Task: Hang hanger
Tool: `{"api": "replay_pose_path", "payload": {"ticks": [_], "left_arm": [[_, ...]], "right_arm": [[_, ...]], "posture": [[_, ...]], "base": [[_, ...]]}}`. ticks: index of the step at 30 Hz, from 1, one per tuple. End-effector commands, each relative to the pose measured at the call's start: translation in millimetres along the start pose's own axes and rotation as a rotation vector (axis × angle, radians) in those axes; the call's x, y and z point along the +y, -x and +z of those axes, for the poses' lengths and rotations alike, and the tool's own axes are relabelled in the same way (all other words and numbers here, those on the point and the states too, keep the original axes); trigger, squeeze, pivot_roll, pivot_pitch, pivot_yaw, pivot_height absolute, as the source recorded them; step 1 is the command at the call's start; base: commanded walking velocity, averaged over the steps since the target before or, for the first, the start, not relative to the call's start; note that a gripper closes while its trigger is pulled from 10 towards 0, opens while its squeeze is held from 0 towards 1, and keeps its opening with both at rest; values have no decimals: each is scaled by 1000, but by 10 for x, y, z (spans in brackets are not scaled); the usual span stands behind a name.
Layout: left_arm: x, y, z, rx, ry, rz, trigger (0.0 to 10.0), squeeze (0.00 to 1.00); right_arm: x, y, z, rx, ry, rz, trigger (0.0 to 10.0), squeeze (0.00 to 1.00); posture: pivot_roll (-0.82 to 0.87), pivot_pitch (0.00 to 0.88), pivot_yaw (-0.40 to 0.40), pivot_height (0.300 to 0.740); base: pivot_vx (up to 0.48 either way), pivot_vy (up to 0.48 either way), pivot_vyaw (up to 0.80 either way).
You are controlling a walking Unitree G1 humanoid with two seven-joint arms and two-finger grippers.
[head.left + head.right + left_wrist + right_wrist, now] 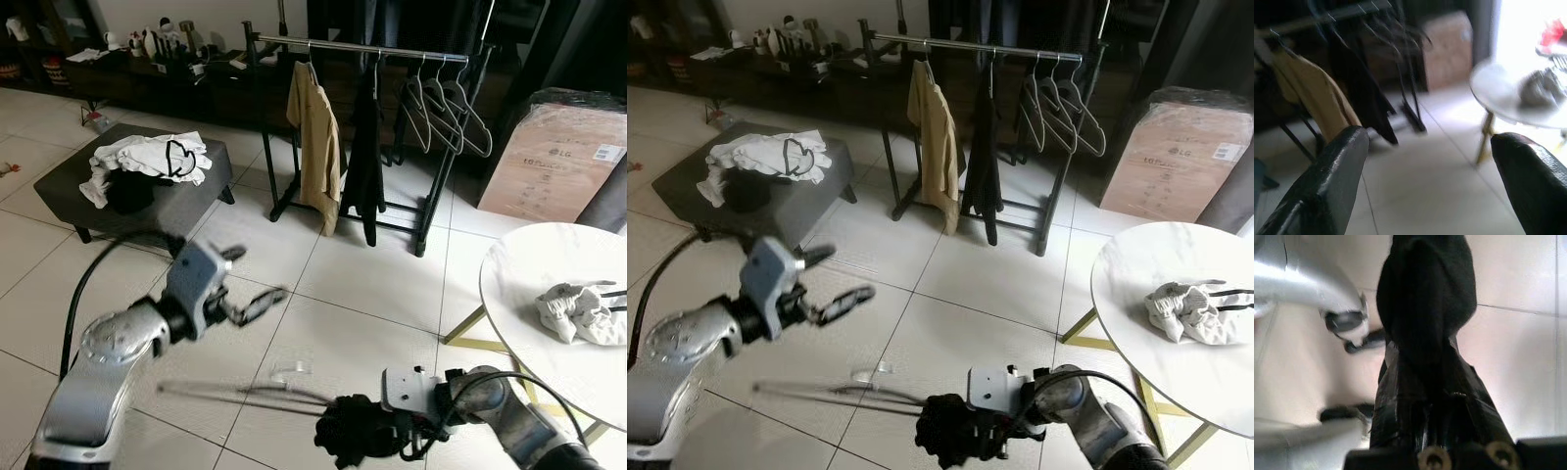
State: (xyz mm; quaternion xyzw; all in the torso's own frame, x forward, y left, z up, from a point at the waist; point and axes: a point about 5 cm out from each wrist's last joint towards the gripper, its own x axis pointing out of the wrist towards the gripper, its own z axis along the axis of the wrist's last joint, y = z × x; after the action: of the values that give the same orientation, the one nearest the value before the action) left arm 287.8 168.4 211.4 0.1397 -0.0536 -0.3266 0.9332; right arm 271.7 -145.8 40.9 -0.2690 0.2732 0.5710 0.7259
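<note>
My right gripper (pixel 364 431) sits low over the floor, shut on a bunched black garment (pixel 1425 323) that wraps its fingers. A thin pale hanger (pixel 240 392) juts out from that bundle toward my left, blurred. My left gripper (pixel 257 279) is raised above the hanger, open and holding nothing, with its fingers (pixel 1327 181) wide apart. Across the tiles stands the black clothes rack (pixel 372 47). On its rail hang a tan garment (pixel 315 137), a black garment (pixel 365 157) and several bare hangers (pixel 446 113).
A dark ottoman (pixel 69 191) with white clothes (pixel 147 157) stands at left. A round white table (pixel 549 294) carrying a crumpled cloth (pixel 583 311) is close on my right. A cardboard box (pixel 558 157) sits beyond it. A low cabinet (pixel 147 73) lines the back wall.
</note>
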Motion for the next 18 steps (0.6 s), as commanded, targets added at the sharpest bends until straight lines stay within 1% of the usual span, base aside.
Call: {"api": "replay_pose_path", "payload": {"ticks": [1,2,6,7,10,11,12,13,15,17,18], "left_arm": [[20,26,38,-24,10,15,10000,1000],[13,24,29,-15,-7,15,10000,1000],[-29,22,-21,-4,-1,13,10000,1000],[-30,20,-16,-8,-1,18,10000,1000],[-1,-9,38,-50,11,77,10000,1000],[22,-18,62,-67,14,107,10000,1000],[58,-28,93,-91,25,148,10000,1000],[66,-31,104,-99,31,160,10000,1000],[69,-33,110,-104,35,168,10000,1000],[51,-35,85,-99,54,172,10000,1000],[41,-38,75,-96,55,173,10000,1000]], "right_arm": [[20,6,-2,-24,-45,4,0,0],[33,1,-8,-30,-65,11,0,0],[50,4,-29,-50,-133,14,0,0],[49,6,-22,-61,-144,13,0,0],[5,9,-24,-73,-190,-27,0,0],[-19,8,-21,-84,-210,-50,0,0],[-82,3,-3,-118,-269,-111,0,0],[-137,5,25,-152,-322,-156,0,0],[-189,9,55,-187,-377,-198,0,0],[-285,33,127,-258,-453,-272,0,0],[-315,42,149,-279,-476,-298,0,0]], "posture": [[-11,111,1,740],[-10,111,1,740],[-14,112,1,740],[-14,112,1,740],[-12,112,0,740],[-12,112,0,740],[-9,111,0,740],[-9,110,1,740],[-9,110,2,740],[-10,110,4,740],[-10,110,4,740]], "base": [[0,0,0],[0,0,0],[0,0,0],[0,0,0],[0,0,0],[0,0,0],[0,0,0],[0,0,0],[0,0,0],[0,0,0],[0,0,0]]}}
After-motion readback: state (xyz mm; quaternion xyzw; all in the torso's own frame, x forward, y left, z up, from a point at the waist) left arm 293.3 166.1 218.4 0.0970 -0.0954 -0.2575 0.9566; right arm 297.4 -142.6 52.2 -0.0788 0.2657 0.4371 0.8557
